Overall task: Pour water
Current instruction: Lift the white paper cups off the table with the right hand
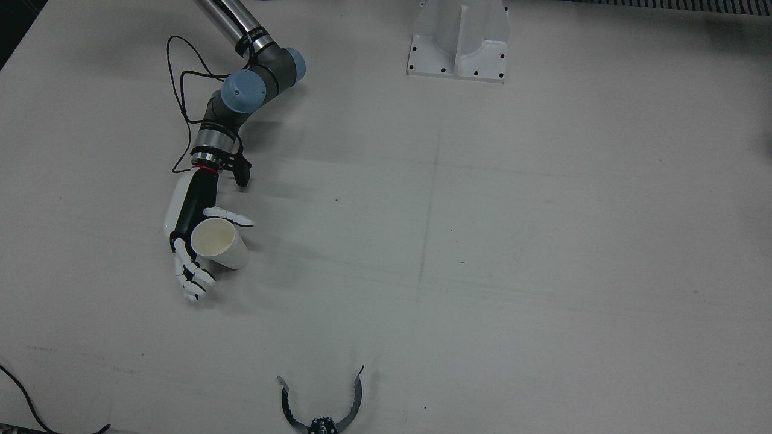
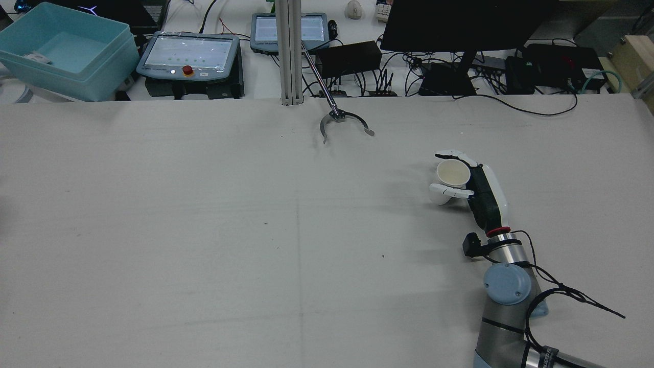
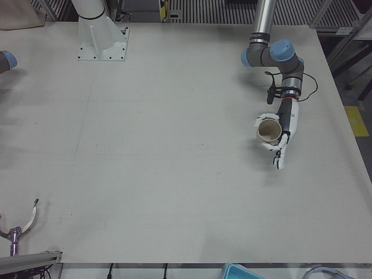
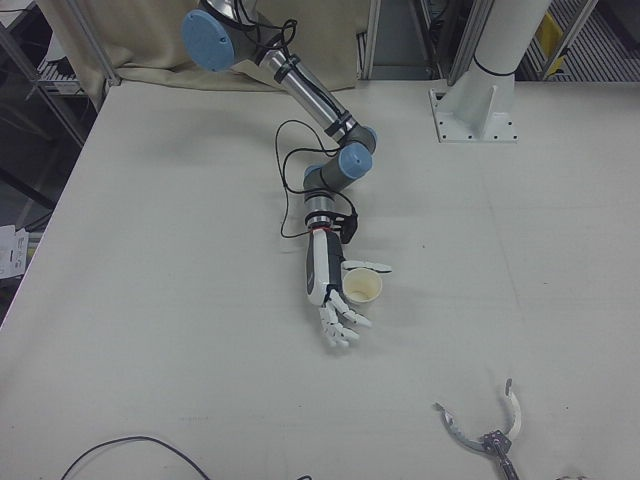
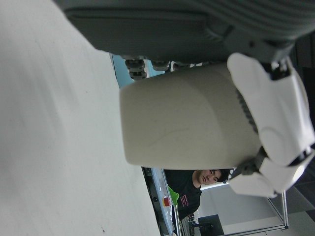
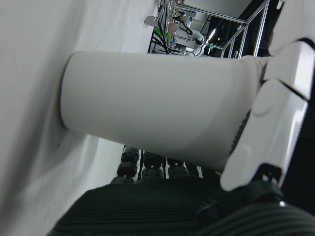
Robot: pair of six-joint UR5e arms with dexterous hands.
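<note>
My right hand [image 1: 188,226] lies low on the table beside a white paper cup [image 1: 218,242] that stands upright. The thumb reaches across the cup's near side and the fingers stretch out past it, uncurled; the rear view [image 2: 480,191] and right-front view [image 4: 322,285] show the same. In the right hand view the cup [image 6: 157,108] has its base on the table. My left hand [image 3: 285,131] frames a second paper cup [image 3: 268,129] in the same way, fingers straight. That cup [image 5: 187,118] fills the left hand view, with the thumb [image 5: 270,113] against it.
A metal claw tool [image 1: 322,410] on a rod rests at the operators' edge of the table. A white pedestal [image 1: 458,42] stands between the arms. A black cable [image 1: 181,90] loops off the right forearm. A teal bin [image 2: 66,51] and screens sit beyond the table.
</note>
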